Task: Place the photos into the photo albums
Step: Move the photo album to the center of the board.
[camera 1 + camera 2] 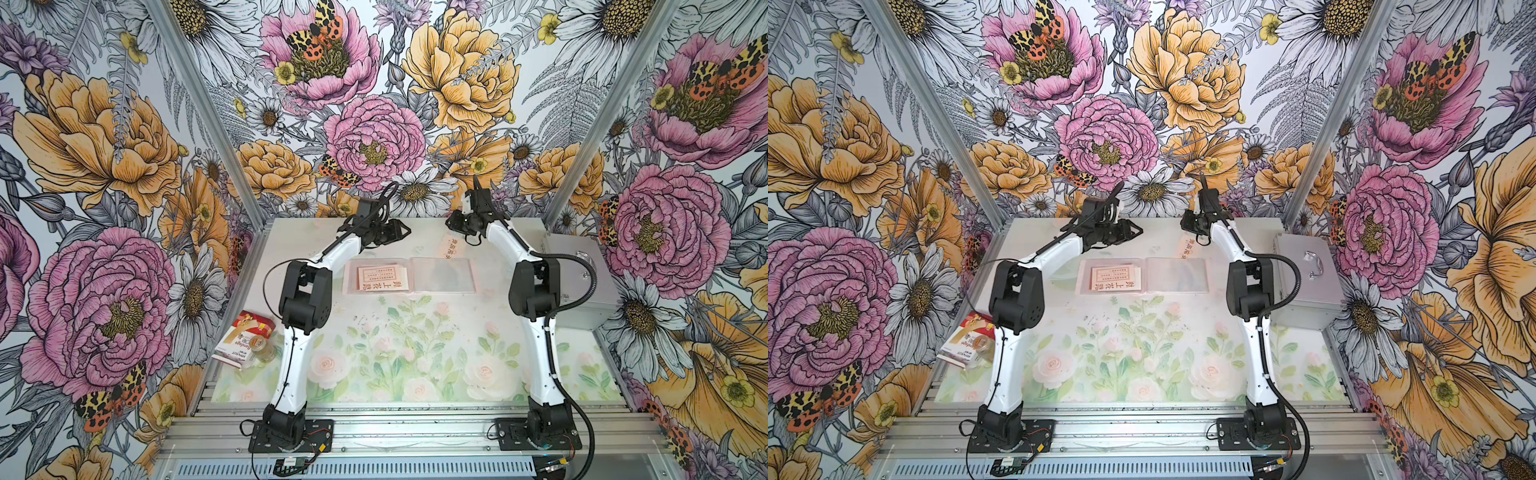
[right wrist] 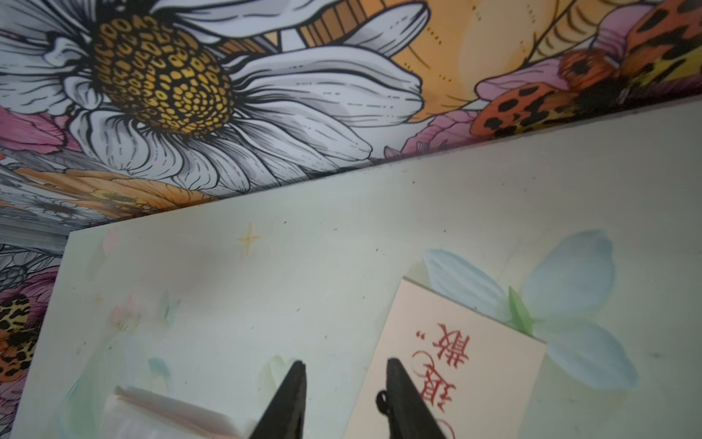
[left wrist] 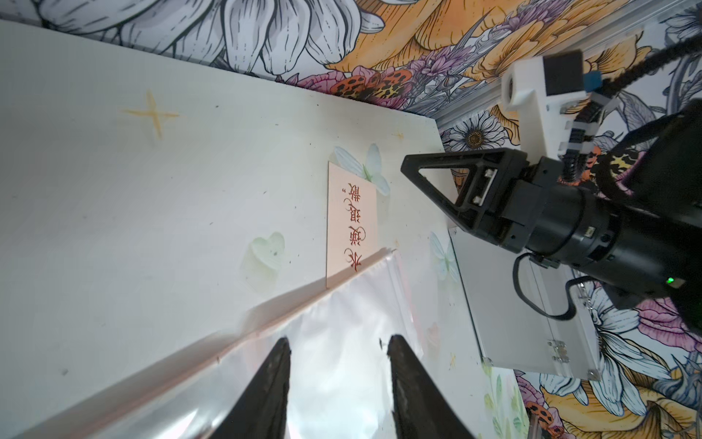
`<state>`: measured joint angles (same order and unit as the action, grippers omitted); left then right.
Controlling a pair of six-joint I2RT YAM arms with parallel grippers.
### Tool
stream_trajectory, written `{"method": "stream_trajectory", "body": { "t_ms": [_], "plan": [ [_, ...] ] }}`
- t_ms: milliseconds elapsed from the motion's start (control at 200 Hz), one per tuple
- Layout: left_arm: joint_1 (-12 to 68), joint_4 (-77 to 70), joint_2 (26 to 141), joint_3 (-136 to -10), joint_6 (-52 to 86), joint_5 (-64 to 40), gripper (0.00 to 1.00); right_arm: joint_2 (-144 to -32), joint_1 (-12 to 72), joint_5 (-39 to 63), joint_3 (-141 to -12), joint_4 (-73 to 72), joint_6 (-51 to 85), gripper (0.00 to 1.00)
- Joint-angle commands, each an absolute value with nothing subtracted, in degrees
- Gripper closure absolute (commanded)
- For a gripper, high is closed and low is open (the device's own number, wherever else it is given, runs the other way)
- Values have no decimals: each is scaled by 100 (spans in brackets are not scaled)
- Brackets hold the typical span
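Note:
The photo album (image 1: 442,275) lies open mid-table in both top views. A cream photo (image 1: 382,277) with red characters sits in its left page. The right page is a clear sleeve (image 3: 342,327). Another cream photo (image 2: 456,365) lies flat on the table just beyond the album's far right corner, its near end under the sleeve's edge (image 3: 351,224). My right gripper (image 2: 343,365) stands open above this photo's edge, one fingertip (image 2: 395,370) over the card, nothing between the jaws. My left gripper (image 3: 338,342) is open, hovering over the clear sleeve.
A silver metal case (image 1: 577,286) with a handle stands at the right edge of the table. A red-and-white bandage carton (image 1: 245,336) and a small clear roll (image 1: 262,347) lie at the left edge. The flowered back wall rises close behind both grippers.

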<state>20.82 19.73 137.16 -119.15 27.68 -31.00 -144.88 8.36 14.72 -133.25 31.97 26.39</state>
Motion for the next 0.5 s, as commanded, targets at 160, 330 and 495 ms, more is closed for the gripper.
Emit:
{"method": "stream_trajectory", "body": {
  "t_ms": [160,330,495],
  "plan": [
    [2324,2905,15402,-14083,3162,-3554,57,-15587,729,1108,-14592,3494,2614,60],
    [2577,2900,15230,-13295,2990,-3650,57,-15809,557,1568,-14660,3643,2907,58],
    [2814,2899,14618,-12033,2622,-3589,57,-15855,548,1969,-14630,4019,2859,58]
  ]
}}
